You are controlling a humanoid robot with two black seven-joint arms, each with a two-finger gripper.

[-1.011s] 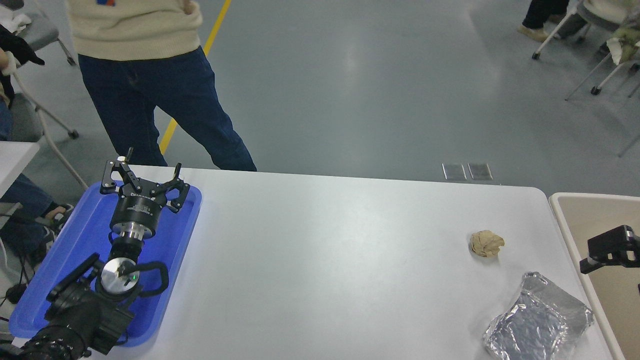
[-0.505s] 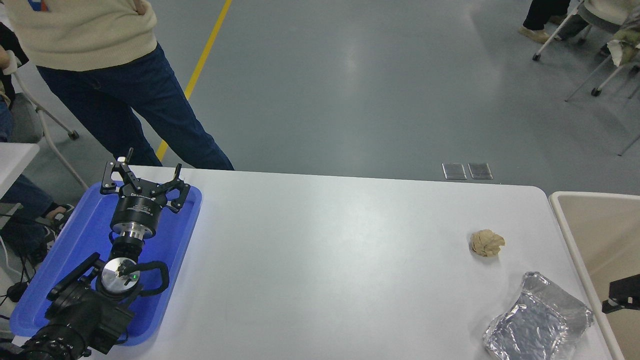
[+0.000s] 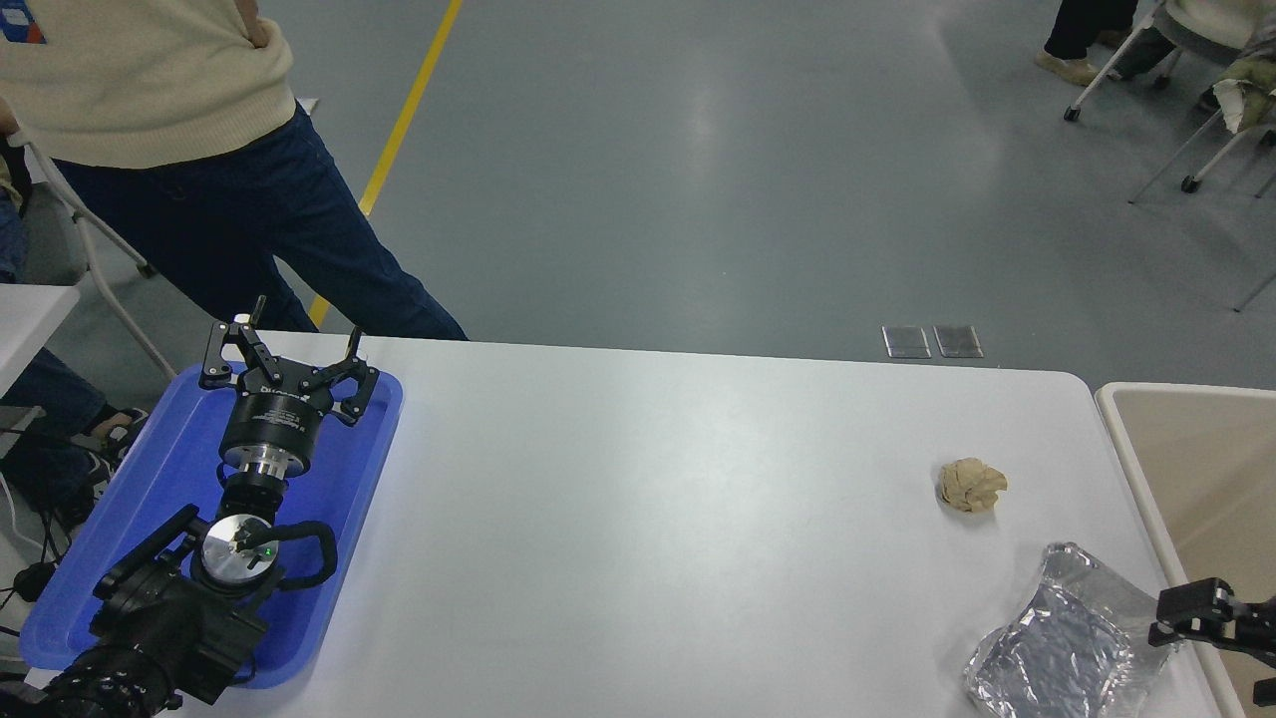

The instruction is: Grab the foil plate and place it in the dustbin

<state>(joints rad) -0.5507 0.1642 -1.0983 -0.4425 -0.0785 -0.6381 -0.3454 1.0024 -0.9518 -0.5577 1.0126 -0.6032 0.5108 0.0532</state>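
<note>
Room: we see grey floor, a person [image 3: 199, 170] standing past the table's far left corner.
Table [image 3: 638, 519]: white, mostly bare.
Dustbin [image 3: 1126, 449]: off the right edge, just beside the plate.
Left claw [image 3: 284, 364]: parked over the blue tray [image 3: 349, 499], fingers spread.
Foil plate [image 3: 1067, 648]: near right corner, flat.
Right claw [image 3: 1196, 618]: at the plate's right rim; spread or closed, we cannot tell.
Advice: we'd pinch the raised rim lightly, since foil crumples, and lift clear before swinging right.
Paper ball [image 3: 971, 486]: apart, leave it.

The right gripper [image 3: 1201, 620] is mostly cut off by the right edge, its fingers unreadable, and the foil plate [image 3: 1062, 653] and dustbin [image 3: 1121, 429] run past the frame's edges.
</note>
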